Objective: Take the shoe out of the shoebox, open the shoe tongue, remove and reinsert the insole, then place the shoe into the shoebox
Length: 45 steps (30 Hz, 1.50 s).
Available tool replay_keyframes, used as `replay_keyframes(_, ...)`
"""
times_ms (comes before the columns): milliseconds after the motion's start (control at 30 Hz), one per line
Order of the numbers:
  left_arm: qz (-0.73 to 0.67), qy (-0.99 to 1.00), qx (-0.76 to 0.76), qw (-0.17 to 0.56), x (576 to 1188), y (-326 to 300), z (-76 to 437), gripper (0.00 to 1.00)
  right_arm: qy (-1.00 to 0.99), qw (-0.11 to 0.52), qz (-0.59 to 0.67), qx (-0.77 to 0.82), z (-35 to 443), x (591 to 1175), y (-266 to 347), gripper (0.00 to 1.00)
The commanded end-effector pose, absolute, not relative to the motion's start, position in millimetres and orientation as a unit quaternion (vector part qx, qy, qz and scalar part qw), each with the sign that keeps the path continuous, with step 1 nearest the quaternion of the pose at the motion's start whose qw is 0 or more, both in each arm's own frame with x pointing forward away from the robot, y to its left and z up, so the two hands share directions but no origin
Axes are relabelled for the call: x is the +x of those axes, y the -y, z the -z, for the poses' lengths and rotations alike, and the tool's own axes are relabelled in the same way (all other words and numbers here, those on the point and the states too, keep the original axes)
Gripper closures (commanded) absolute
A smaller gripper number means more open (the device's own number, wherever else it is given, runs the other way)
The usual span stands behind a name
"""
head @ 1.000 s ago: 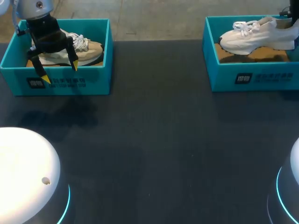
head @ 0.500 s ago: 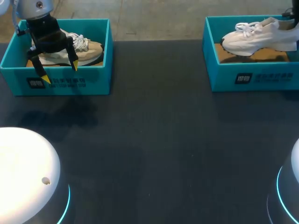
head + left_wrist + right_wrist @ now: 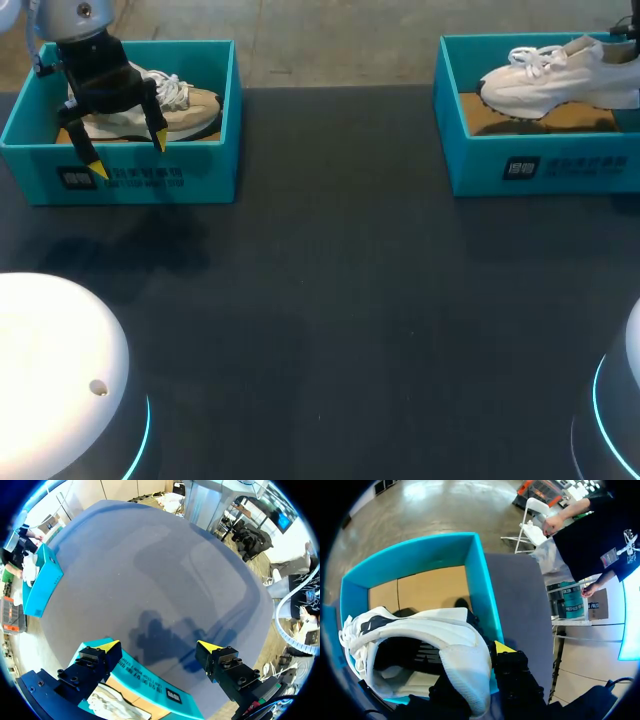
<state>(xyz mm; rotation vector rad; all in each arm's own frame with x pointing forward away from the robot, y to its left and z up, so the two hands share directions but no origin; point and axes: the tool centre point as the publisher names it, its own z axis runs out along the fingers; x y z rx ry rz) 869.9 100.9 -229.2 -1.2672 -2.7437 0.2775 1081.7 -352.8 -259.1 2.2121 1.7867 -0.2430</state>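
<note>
The right gripper (image 3: pixel 482 655) pinches the heel of the white shoe (image 3: pixel 420 630): one yellow-tipped finger lies outside the heel, while the other is hidden by the shoe. The shoe hangs over the brown floor of the right box (image 3: pixel 520 165). The left gripper (image 3: pixel 159 646) is spread wide and holds nothing, above the near wall of the left box (image 3: pixel 150 180), where a beige shoe (image 3: pixel 185 105) lies. The dark tabletop (image 3: pixel 350 300) stretches between the boxes.

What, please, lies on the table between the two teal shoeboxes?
Nothing does: in the head view, the stretch of dark table between the left shoebox and the right shoebox is bare.
</note>
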Motion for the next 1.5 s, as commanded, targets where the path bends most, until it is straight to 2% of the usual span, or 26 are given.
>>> replay_keyframes(33,-0.090,0.903,-0.417,0.054,870,-101,229,0.00,-0.621,0.144,0.078,0.767,267,1076,353,1.00)
replay_keyframes(367,-0.090,0.903,-0.417,0.054,870,-101,229,0.00,-0.642,0.161,0.091,0.744,283,1069,347,1.00)
replay_keyframes(600,-0.090,0.903,-0.417,0.054,870,-101,229,0.00,-0.640,0.151,0.086,0.748,298,1061,344,1.00)
replay_keyframes(1500,-0.090,0.903,-0.417,0.054,870,-101,229,0.00,-0.638,0.146,0.080,0.752,301,1061,343,1.00)
